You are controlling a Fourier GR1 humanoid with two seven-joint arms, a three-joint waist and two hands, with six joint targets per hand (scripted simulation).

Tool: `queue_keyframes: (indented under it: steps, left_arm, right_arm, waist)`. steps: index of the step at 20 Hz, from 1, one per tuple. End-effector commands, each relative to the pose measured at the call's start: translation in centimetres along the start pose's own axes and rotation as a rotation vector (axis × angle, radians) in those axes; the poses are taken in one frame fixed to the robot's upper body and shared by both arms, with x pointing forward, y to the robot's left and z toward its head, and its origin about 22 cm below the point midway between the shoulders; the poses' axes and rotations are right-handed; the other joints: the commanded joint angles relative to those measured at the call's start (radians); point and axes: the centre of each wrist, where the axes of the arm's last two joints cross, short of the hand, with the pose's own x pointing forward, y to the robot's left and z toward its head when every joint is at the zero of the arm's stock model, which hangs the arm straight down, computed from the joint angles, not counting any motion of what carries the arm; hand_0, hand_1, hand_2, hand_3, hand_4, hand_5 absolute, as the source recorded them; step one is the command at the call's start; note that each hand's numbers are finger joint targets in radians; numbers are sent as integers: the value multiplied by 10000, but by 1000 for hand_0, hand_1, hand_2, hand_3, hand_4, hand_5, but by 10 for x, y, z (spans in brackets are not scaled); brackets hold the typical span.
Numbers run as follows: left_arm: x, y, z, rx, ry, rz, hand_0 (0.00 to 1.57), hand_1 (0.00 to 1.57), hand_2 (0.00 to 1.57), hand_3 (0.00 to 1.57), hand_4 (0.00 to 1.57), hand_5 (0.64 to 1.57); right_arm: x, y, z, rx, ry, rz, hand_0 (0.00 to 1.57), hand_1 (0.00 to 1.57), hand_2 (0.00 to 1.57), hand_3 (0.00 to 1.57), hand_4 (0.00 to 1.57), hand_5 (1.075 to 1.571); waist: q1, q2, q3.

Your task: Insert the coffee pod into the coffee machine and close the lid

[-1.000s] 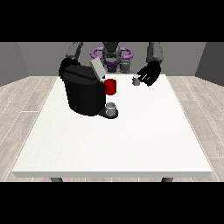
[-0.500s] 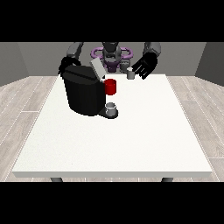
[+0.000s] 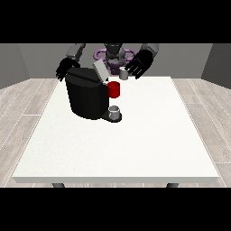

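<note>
Front view: hand at the view's right [image 3: 139, 64] holds the coffee pod [image 3: 123, 74] in curled fingers, just right of the coffee machine's [image 3: 86, 94] raised lid [image 3: 100, 70].

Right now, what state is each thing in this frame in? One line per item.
Coffee machine: upright on the table, lid raised open.
Coffee pod: small and grey, held in the fingers of the robot hand at the view's right.
Red part: at the machine's front.
Grey cup: upright under it.
Robot hand at the view's left: behind the machine, holding nothing visible.
</note>
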Motion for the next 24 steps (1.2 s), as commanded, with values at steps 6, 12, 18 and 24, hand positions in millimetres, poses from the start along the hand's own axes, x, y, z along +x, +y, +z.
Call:
queue_keyframes:
  steps: [6, 12, 18, 24]
  left_arm:
    - [33, 23, -14, 436, -56, -281, 1262, 1262, 1297, 1237, 494, 1571]
    - [35, 19, -15, 383, -311, -376, 1292, 1292, 1315, 1222, 498, 1571]
    - [23, -6, -11, 210, -676, -589, 1229, 1229, 1283, 1207, 511, 1571]
    - [39, 15, -17, 98, -438, -495, 1185, 1185, 1264, 1195, 497, 1571]
  right_arm:
    - [8, -9, -10, 26, -188, -1, 0, 0, 0, 0, 519, 1571]
    - [20, -5, -14, 36, -627, -230, 0, 0, 0, 0, 530, 1571]
    - [11, -5, -7, -251, -707, -427, 0, 0, 0, 0, 499, 1571]
    - [3, -6, -6, -404, -607, -295, 0, 0, 0, 0, 481, 1571]
  waist:
    - [-328, 483, 2]
    - [-404, 814, 2]
    - [-238, 828, 0]
    - [-183, 821, 3]
